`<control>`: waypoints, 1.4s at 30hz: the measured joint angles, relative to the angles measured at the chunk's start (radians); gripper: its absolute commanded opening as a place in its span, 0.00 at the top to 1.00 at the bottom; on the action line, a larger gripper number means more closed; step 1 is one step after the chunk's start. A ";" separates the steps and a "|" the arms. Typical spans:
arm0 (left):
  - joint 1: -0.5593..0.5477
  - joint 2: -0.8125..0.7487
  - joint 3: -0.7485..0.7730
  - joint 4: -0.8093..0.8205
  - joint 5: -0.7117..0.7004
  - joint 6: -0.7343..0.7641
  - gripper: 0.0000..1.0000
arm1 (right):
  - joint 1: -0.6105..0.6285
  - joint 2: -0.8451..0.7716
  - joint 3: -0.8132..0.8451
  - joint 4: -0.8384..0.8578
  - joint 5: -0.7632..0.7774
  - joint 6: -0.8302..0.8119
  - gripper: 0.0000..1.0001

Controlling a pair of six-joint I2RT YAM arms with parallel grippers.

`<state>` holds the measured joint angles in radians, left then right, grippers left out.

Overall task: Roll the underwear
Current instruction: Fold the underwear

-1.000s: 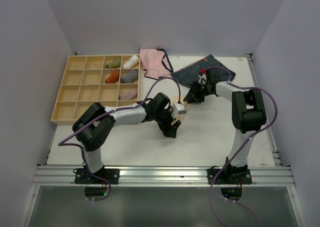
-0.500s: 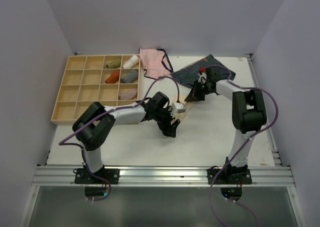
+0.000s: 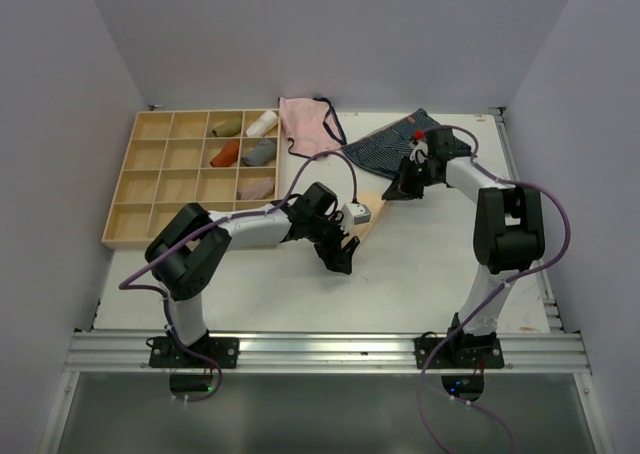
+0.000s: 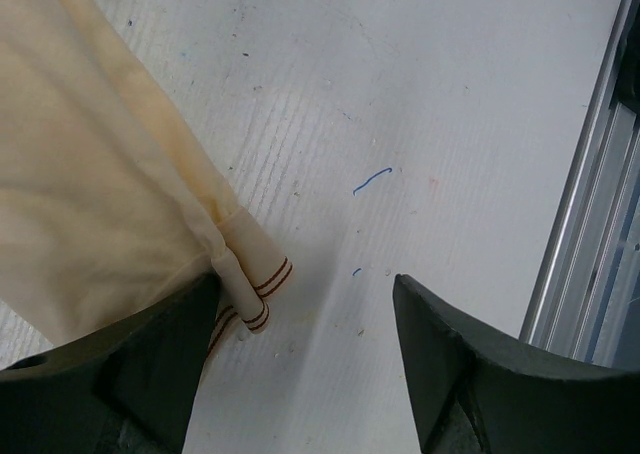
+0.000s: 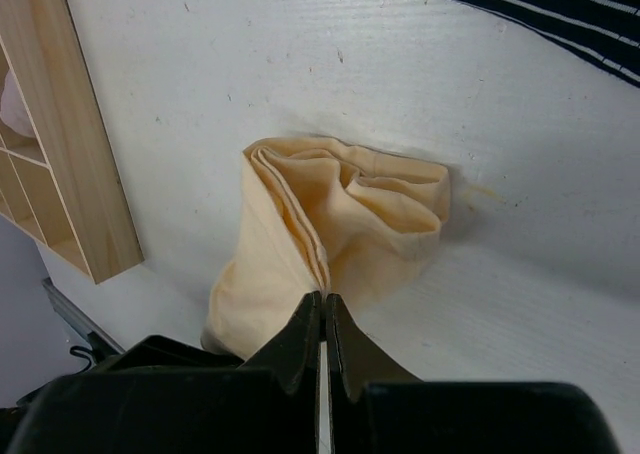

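Note:
The pale peach underwear (image 3: 372,220) lies bunched on the white table between my two grippers. In the right wrist view it (image 5: 340,209) is a folded, creased heap, and my right gripper (image 5: 323,296) is shut on a fold at its near edge. In the top view the right gripper (image 3: 398,190) is at the cloth's far right end. My left gripper (image 3: 342,257) is at the near left end, open. In the left wrist view the left gripper (image 4: 305,292) straddles bare table. Its left finger (image 4: 150,364) touches the cloth's edge (image 4: 90,174), beside a corner with thin brown stripes (image 4: 258,284).
A wooden compartment tray (image 3: 150,189) with several rolled cloths stands at the back left; its edge shows in the right wrist view (image 5: 60,124). A pink pair (image 3: 308,124) and a navy striped pair (image 3: 385,146) lie at the back. An aluminium rail (image 4: 590,224) runs along the front.
My right gripper has moved up and slightly to the right with the cloth's fold in it. The left gripper has not moved.

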<state>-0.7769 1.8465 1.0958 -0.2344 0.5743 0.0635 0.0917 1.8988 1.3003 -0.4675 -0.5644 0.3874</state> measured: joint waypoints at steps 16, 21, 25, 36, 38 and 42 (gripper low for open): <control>0.002 -0.008 0.000 -0.006 0.004 0.001 0.21 | -0.010 0.146 0.015 0.027 -0.010 -0.033 1.00; 0.005 -0.043 -0.018 -0.018 -0.007 0.000 0.14 | -0.007 0.177 0.065 0.002 -0.024 -0.067 0.87; 0.006 -0.113 -0.032 -0.031 -0.007 -0.008 0.09 | -0.006 0.193 0.122 -0.027 -0.029 -0.129 0.83; 0.018 -0.330 0.095 0.061 -0.004 -0.075 0.00 | 0.002 0.252 0.436 -0.176 -0.005 -0.366 0.45; 0.050 -0.332 0.121 0.066 0.001 -0.108 0.00 | 0.004 0.257 0.451 -0.185 0.021 -0.392 0.48; 0.192 -0.332 0.134 0.062 -0.011 -0.167 0.00 | 0.008 0.187 0.341 -0.125 0.023 -0.341 0.51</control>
<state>-0.5846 1.5143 1.2293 -0.1726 0.5629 -0.1040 0.0994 2.0861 1.6417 -0.5922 -0.5415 0.0467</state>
